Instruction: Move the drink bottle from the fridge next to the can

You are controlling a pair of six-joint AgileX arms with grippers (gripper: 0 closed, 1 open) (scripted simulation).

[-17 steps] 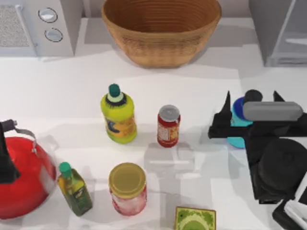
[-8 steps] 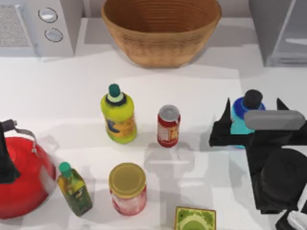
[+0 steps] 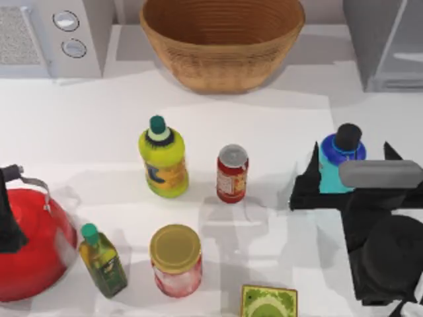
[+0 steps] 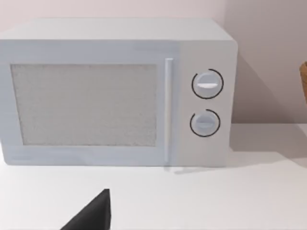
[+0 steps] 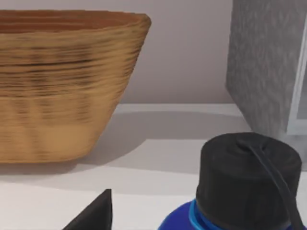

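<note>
The drink bottle [image 3: 334,177] stands upright on the table at the right, teal body, blue shoulder, black cap. It is well to the right of the red can [image 3: 232,173], with a bare gap between them. My right gripper [image 3: 351,148] is open, its two dark fingers spread wider than the bottle, one on either side and not touching it. In the right wrist view the bottle's cap [image 5: 244,177] is close, with one finger [image 5: 98,211] beside it. The grey fridge [image 3: 390,46] stands at the back right. A single finger [image 4: 97,213] of my left gripper faces the microwave, set far off-centre.
A wicker basket [image 3: 221,39] sits at the back middle and a grey microwave [image 3: 53,36] at the back left. Left of the can are a yellow-green bottle [image 3: 162,158], a yellow-lidded jar [image 3: 176,259], an olive oil bottle [image 3: 102,261] and a red kettle [image 3: 33,251]. A green box [image 3: 268,302] lies at the front edge.
My right arm has drawn back toward the table's front, fingers still spread. More of the bottle now shows beyond the gripper, standing in place.
</note>
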